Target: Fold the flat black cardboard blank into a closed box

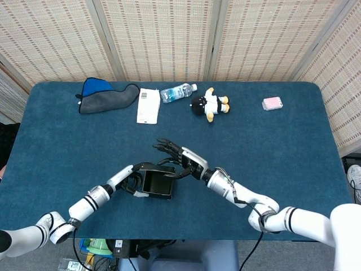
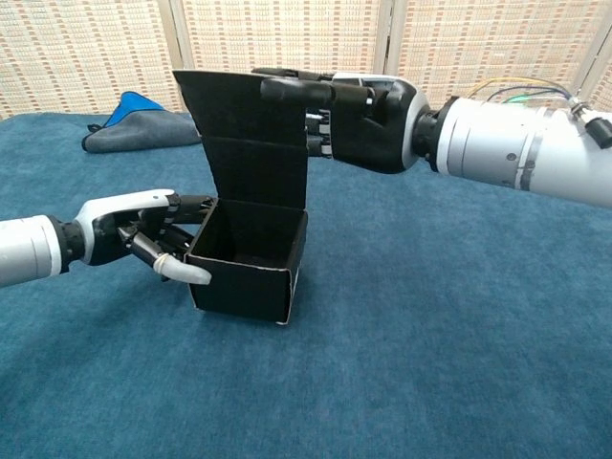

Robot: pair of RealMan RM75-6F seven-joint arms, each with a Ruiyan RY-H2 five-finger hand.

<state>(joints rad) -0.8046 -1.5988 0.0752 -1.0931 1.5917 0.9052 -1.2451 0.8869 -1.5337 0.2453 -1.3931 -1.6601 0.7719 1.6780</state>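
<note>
Your left hand has its fingers curled against the left wall of the open black cardboard box, which stands on the blue table; your right hand, fingers spread, presses the back of the upright lid flap

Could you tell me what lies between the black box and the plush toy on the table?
Only the right robot hand, fingers spread at the box lid; beyond it, bare blue cloth up to the plush toy, seen in the head view.

L hand steadies box; R hand behind raised lid.
</note>
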